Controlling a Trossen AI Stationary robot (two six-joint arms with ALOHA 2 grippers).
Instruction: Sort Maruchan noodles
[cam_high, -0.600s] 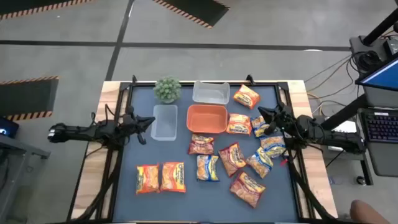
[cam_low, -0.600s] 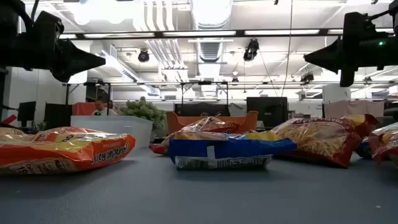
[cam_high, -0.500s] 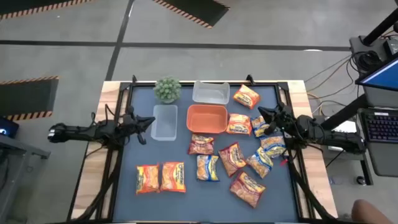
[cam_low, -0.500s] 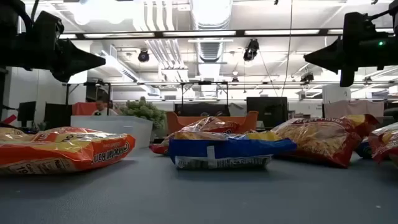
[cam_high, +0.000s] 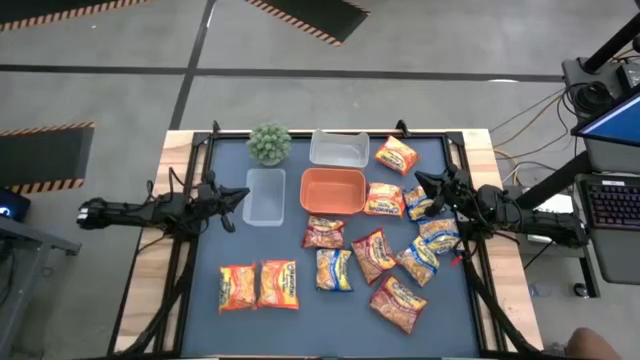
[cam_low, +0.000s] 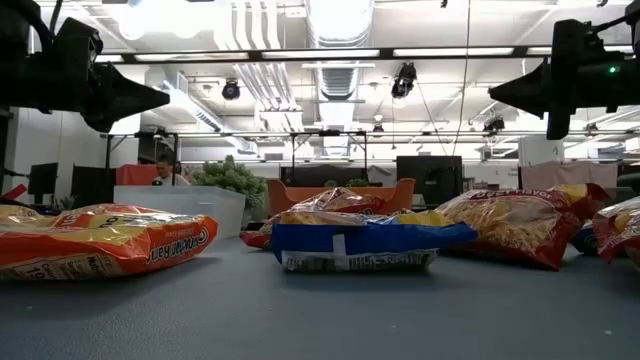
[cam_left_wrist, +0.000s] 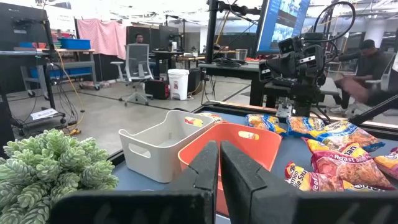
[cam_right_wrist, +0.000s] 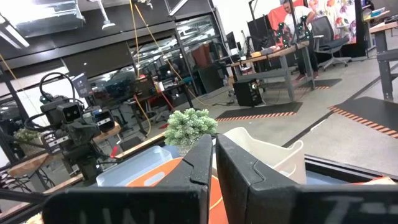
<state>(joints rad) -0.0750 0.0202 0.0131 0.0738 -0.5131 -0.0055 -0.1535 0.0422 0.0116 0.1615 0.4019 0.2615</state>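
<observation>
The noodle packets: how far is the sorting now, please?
Nothing looks sorted yet. The orange tray and both clear tubs look empty, and the noodle packets lie scattered on the mat. Nothing is in hand: the left gripper and right gripper are shut and empty, raised at the sides. All the packets are left.

An orange tray (cam_high: 332, 190) sits mid-table, with a clear tub (cam_high: 265, 196) just beside it and a white bin (cam_high: 338, 149) behind. A small potted succulent (cam_high: 269, 143) stands near the far edge.
</observation>
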